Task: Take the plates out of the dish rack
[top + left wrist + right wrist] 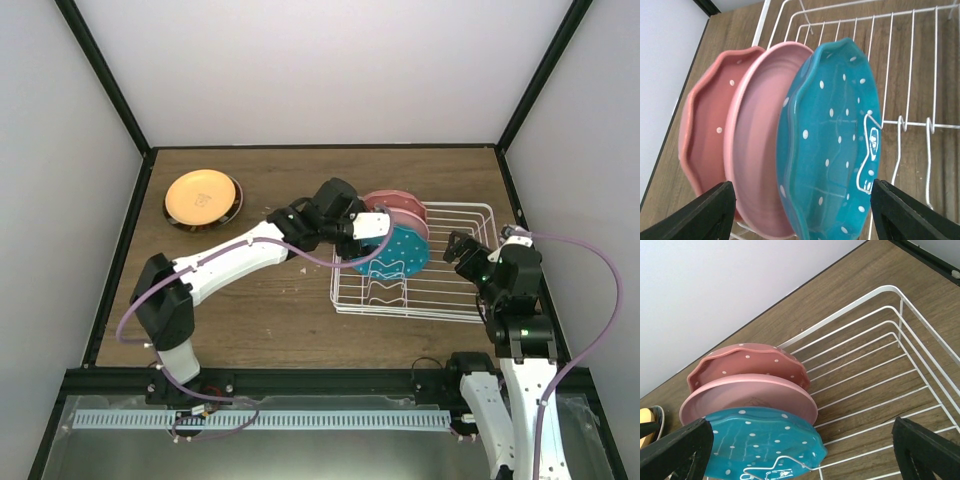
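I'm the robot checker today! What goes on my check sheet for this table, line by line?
Surface: brown wooden table.
Job's things: white dish rack holds three upright plates: teal dotted plate, plain pink plate, dotted pink plate. Orange plate lies flat at the table's far left.
Clutter: nothing seen.
Pincers: left pincer open, close to the teal dotted plate; right pincer open over the rack, holding nothing.
Cables: purple cable on the left arm, another on the right.
Surroundings: white walls, black frame posts.

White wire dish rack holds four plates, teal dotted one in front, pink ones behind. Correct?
No, three: the white wire dish rack holds the teal white-dotted plate in front, the smooth pink plate and the wavy dotted pink plate behind. Left wrist view shows it.
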Tool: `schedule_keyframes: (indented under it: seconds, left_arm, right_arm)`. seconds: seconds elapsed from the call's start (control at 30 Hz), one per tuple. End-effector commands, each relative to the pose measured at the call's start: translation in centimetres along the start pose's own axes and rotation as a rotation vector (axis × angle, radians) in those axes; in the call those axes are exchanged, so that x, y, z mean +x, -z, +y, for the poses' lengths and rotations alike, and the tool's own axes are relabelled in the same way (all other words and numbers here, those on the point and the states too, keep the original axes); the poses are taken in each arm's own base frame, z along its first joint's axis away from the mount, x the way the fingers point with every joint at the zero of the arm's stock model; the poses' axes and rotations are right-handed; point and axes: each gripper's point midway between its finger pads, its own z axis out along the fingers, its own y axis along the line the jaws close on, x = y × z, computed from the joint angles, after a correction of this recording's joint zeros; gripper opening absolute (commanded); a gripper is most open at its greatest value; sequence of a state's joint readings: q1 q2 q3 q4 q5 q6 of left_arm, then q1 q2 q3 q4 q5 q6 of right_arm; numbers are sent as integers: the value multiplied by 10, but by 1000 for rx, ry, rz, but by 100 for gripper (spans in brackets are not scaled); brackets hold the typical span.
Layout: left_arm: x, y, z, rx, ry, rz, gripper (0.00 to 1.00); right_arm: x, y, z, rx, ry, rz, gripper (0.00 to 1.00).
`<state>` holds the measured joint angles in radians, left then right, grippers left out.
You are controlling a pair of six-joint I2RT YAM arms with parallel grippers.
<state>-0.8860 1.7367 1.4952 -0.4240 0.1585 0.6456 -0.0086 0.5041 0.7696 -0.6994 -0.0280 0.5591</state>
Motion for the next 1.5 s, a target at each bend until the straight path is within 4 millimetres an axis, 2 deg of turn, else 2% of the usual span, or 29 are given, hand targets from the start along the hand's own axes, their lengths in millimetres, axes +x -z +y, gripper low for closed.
schedule_keyframes:
  seconds: [0.0, 0.27, 0.4, 0.6, 0.77, 0.9, 1.13, 1.3, 1.47]
  left_arm:
    - [-2, -13, 13, -66, -47, 1, 73]
    - [5, -40, 8, -62, -48, 31, 63]
    - [5, -50, 1, -44, -43, 35, 49]
    - [5, -54, -6, -25, -35, 35, 25]
    - [-10, -43, 1, -47, -13, 11, 9]
    - [-29, -28, 13, -80, -1, -24, 4]
    - [-63, 10, 36, -159, 31, -108, 4]
    - [-85, 32, 42, -165, 62, -176, 4]
    - [-92, 46, 44, -165, 73, -200, 4]
  right_arm:
    - [-8, 11, 3, 4, 6, -26, 100]
    - [-9, 13, 3, 3, 13, -30, 100]
    - [-11, 13, 3, 7, 21, -34, 100]
    - [-10, 14, 3, 10, 29, -32, 100]
    - [-9, 12, 3, 6, 35, -28, 100]
    - [-8, 10, 4, -4, 38, -22, 100]
    - [0, 6, 25, -119, 68, 28, 100]
    - [10, 0, 44, -229, 91, 93, 100]
    - [11, -3, 47, -246, 91, 105, 100]
